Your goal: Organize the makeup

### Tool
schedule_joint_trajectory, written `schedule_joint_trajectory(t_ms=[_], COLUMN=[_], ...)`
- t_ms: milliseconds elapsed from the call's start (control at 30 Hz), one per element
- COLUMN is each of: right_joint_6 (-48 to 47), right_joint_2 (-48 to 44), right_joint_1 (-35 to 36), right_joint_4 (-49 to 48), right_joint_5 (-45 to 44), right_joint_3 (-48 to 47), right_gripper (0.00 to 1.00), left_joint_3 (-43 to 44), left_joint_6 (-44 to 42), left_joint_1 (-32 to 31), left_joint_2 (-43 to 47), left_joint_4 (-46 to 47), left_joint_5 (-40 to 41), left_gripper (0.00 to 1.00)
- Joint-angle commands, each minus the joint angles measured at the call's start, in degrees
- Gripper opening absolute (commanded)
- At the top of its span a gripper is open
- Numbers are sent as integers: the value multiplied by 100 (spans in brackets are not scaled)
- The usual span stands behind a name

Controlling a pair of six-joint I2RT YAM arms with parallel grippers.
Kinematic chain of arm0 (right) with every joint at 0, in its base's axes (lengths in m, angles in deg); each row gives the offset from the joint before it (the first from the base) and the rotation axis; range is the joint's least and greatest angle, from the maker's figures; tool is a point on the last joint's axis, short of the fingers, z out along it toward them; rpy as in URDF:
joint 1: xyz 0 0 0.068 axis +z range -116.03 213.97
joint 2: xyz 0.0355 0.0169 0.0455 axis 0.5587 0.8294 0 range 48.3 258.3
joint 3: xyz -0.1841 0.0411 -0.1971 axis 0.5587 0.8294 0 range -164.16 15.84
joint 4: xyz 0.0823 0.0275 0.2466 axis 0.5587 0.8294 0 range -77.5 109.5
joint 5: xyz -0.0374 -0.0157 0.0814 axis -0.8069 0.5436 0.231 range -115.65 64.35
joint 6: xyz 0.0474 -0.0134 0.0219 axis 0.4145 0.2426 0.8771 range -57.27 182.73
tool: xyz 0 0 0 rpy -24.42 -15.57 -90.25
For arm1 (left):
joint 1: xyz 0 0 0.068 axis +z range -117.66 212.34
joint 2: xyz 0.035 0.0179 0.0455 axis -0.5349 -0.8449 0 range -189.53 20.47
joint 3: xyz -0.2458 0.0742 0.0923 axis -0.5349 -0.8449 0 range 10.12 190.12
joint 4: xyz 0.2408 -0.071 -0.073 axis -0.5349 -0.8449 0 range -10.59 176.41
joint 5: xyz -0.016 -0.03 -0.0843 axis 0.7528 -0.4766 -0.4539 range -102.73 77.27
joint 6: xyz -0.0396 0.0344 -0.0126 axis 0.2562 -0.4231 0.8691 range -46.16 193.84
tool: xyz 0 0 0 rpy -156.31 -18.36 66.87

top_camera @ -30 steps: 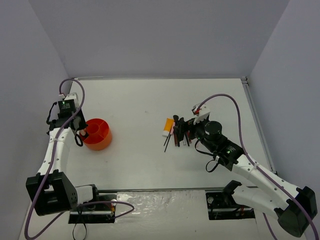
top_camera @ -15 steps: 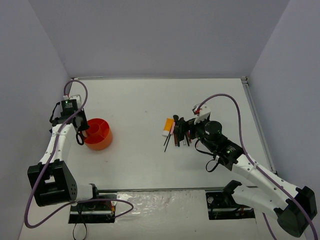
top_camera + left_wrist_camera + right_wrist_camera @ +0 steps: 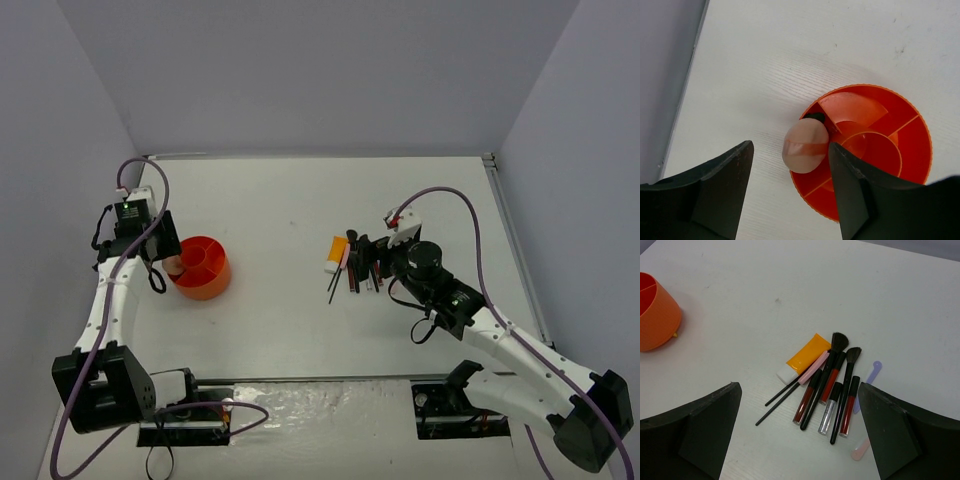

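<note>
Left gripper [image 3: 790, 146] hung over the tub [image 3: 910, 145] with its jaws apart and nothing between them in a grip. The pink puff [image 3: 805, 147] lay below the gap, at the tub's outer edge. It sat partly in an outer compartment and partly over the rim. The nearer finger [image 3: 850, 185] stood close beside the puff; whether it touched could not be told. A small dark item [image 3: 815, 116] showed in the compartment just behind the puff, too hidden to name. In the top view the tub stood on the table [image 3: 270, 200] at the left, the puff on its side toward the left arm.

The right gripper [image 3: 799, 390] was spread wide and held nothing, poised above the rest of the makeup. That pile lay well apart from the tub, right of the table's middle. An orange-white tube [image 3: 805, 357] lay at the pile's left. A pink pencil [image 3: 812, 367] lay against its side. Two black brushes [image 3: 840, 347] lay just right of it, bristles pointing away from the arm. Red lip glosses [image 3: 827, 385] and a clear one [image 3: 829, 407] lay alongside the brush handles. Two thin black sticks [image 3: 780, 400] angled out to the lower left. A lilac spatula [image 3: 870, 377] and a pale pink one [image 3: 860, 450] lay at the right edge.
</note>
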Motion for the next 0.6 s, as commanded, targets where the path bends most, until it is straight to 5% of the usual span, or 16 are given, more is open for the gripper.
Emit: schedule_joint_trajectory(t_ms=[0,100,200,567], right_joint_6=[28,42,122,984], right_joint_2=[55,33,59,939], right_joint_1=[-42,-51,-77,-726], right_joint_4=[-194,-84,19,725], right_joint_5=[-213,-373,-563,-849], right_joint_3=[-274,-327,-367,-514], right_gripper=[100,100,100,87], left_joint_3=[417,459,484,462], left_joint_6=[211,353,489,934], left_joint_1=[13,2,-76,-1931], left_joint_2=[462,605,801,1414], left_joint_4=[152,59,22,-32], left_joint_5=[47,-49,-384,-625], left_gripper=[52,39,38,65])
